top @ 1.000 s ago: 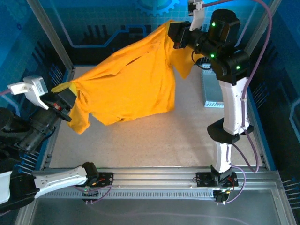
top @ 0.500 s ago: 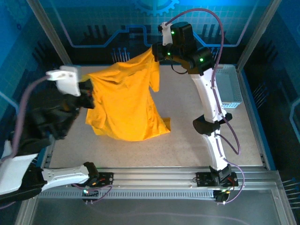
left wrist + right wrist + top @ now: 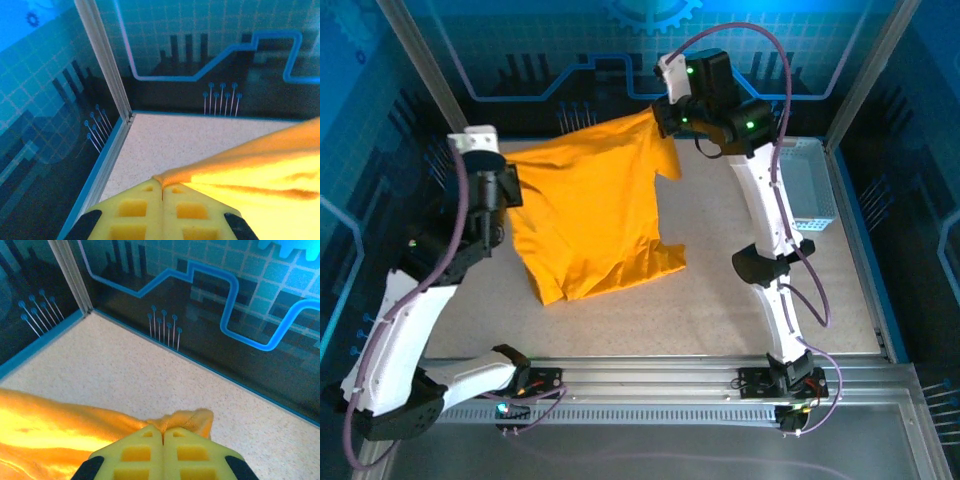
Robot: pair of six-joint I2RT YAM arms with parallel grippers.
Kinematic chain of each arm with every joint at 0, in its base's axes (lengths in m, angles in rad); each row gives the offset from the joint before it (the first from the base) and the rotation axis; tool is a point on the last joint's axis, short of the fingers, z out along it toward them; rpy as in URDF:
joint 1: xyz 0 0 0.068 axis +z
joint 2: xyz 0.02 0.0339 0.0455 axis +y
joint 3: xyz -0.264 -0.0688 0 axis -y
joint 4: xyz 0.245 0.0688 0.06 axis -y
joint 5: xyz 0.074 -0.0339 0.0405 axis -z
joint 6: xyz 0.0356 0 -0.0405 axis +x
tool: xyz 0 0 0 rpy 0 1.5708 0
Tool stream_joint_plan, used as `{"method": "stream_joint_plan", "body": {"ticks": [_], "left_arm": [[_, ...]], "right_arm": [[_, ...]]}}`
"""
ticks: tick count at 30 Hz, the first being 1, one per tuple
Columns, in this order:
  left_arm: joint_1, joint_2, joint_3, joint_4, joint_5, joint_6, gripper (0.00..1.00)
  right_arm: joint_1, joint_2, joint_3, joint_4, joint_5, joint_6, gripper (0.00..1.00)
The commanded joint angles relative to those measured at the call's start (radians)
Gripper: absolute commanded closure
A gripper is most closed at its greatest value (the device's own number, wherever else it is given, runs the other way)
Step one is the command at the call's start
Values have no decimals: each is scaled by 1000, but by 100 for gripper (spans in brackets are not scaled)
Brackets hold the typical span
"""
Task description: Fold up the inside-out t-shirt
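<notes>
The left gripper (image 3: 508, 190) has swung right and the right gripper (image 3: 663, 118) left, closing the gap. The shirt (image 3: 590, 210), earlier stretched wide, now hangs narrower, its near edge reaching the counter (image 3: 720, 290).

**A:** Eyeing the left arm (image 3: 395, 330): wearing white shells over black joints, trailing a mauve left cable (image 3: 468, 210).

**B:** Echoing that on the right arm (image 3: 760, 200): white links, black housings glowing with green lights (image 3: 750, 125), looping a mauve right cable (image 3: 740, 24).

**A:** Ending the left hand (image 3: 161, 187) in yellow fingers (image 3: 135, 210) with square pockets.

**B:** Showing the same yellow on the right hand (image 3: 163, 432), edged in black.
</notes>
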Motion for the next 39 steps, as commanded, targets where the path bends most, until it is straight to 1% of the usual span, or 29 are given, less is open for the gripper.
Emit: {"method": "stream_joint_plan", "body": {"ticks": [1, 3, 7, 11, 13, 15, 18, 20, 21, 24, 27, 30, 32, 33, 34, 37, 39], "left_arm": [[28, -19, 177, -2, 70, 2, 100], [28, -11, 278, 10, 67, 55, 100], [28, -5, 411, 48, 60, 152, 100], [27, -7, 505, 71, 67, 227, 100], [27, -31, 522, 66, 117, 220, 100], [27, -66, 515, 53, 215, 185, 100], [26, -86, 513, 4, 361, 128, 100], [27, -86, 499, -32, 477, 77, 100], [27, -85, 485, -47, 517, 56, 100], [27, -79, 392, -65, 578, -5, 100], [26, -44, 303, -86, 670, -59, 100], [25, -37, 200, -44, 724, -98, 100], [19, -34, 149, -12, 765, -101, 100], [12, -28, 134, -9, 767, -103, 100], [-1, -17, 116, -7, 762, -102, 100], [-43, 6, 25, 24, 723, -97, 100], [-59, 20, -46, 50, 676, -107, 100]], "right_arm": [[5, -16, 70, 153, -180, 84, 100], [23, -6, 70, 236, -229, 129, 100], [37, 18, 71, 426, -337, 212, 100], [32, 41, 71, 609, -366, 276, 100], [26, 49, 70, 691, -419, 304, 100], [21, 53, 70, 758, -467, 331, 100], [23, 47, 70, 750, -444, 325, 100], [22, 38, 70, 693, -415, 289, 100], [22, 34, 71, 656, -391, 271, 100], [23, 13, 71, 500, -294, 199, 100], [23, -43, 71, 321, -153, 114, 100], [19, -121, 71, 169, -12, 45, 100], [9, -172, 70, 58, 122, 16, 100], [-5, -185, 70, -2, 178, 16, 100], [-38, -197, 70, -75, 203, 30, 100], [-149, -197, 71, -290, 204, 74, 100], [-212, -199, 28, -389, 228, 115, 100]]}}
